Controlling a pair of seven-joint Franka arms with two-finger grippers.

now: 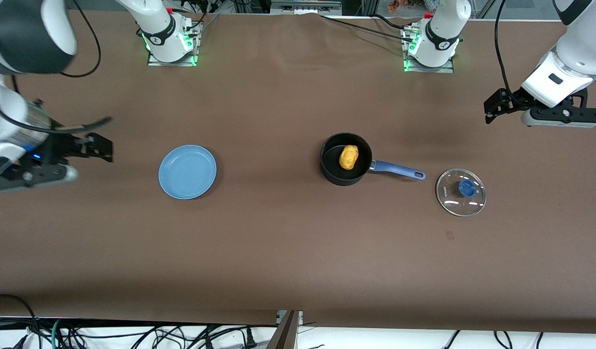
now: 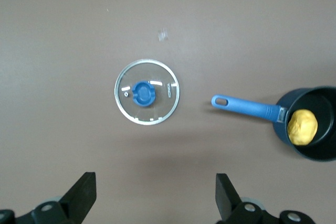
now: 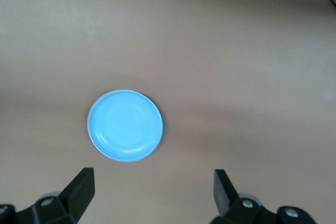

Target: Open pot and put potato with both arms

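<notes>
The potato [image 1: 348, 157] lay inside the uncovered pot [image 1: 346, 159], its glass lid [image 1: 461, 192] resting flat on the table just past the tip of the blue handle [image 1: 397, 169], toward the left arm's end. Both claws were spread wide and empty: the left gripper [image 1: 491, 107] high over its end of the table, the right gripper [image 1: 100, 144] beside the bare blue plate [image 1: 187, 171]. The task looked finished; the 2 arms apparently needed only to park.

One pot [image 1: 345, 159], potato [image 1: 348, 157], lid [image 1: 460, 192], plate [image 1: 187, 171]

clear glass lid [image 1: 460, 192], matt brown tabletop [image 1: 278, 252]
</notes>
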